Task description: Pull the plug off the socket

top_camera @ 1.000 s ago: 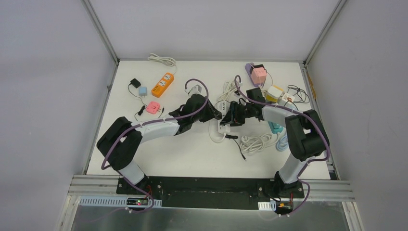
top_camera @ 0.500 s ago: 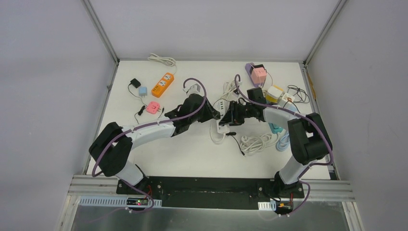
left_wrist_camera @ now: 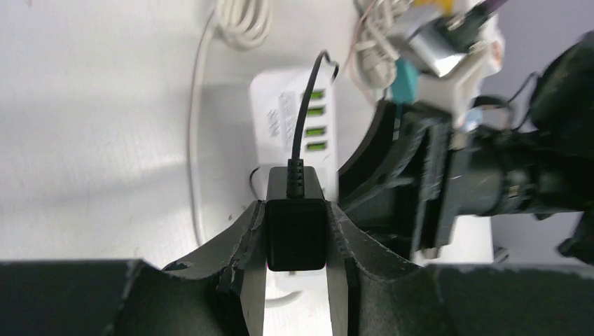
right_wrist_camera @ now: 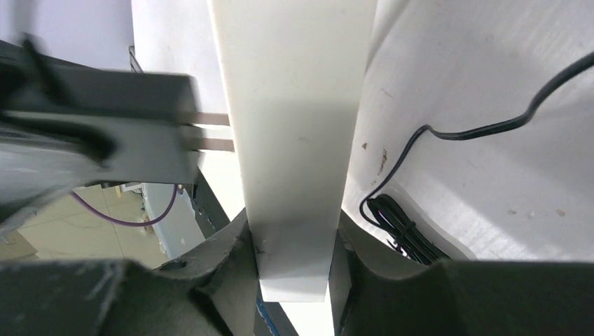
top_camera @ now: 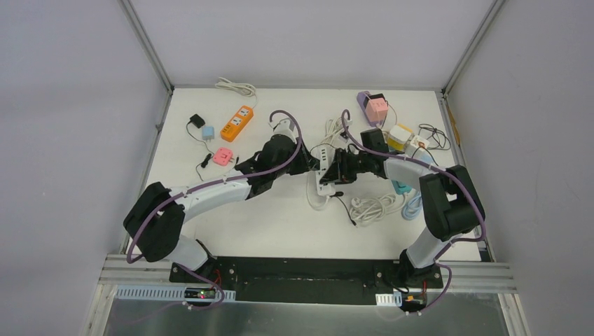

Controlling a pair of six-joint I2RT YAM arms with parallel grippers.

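The pull itself is under way, and looks about half done. Near the middle of the desk, a little toward its far edge, the white power strip is pinched across its narrow body by the right jaws, one finger on each side. The left jaws are pinching the black plug by its two flat sides, with its thin black cord trailing off over the strip's green ports. In the right wrist view the plug stands slightly off the strip, with two bare metal prongs bridging the gap; their tips seem not yet free of the socket, though blur makes that hard to be sure of. The next move, as I judge it, calls for the left arm to draw straight back along the line of the prongs, toward the left edge of the desk, while the right jaws hold the strip firmly in place. Any twist or sideways drag could bind the prongs or pull the strip along with the plug.
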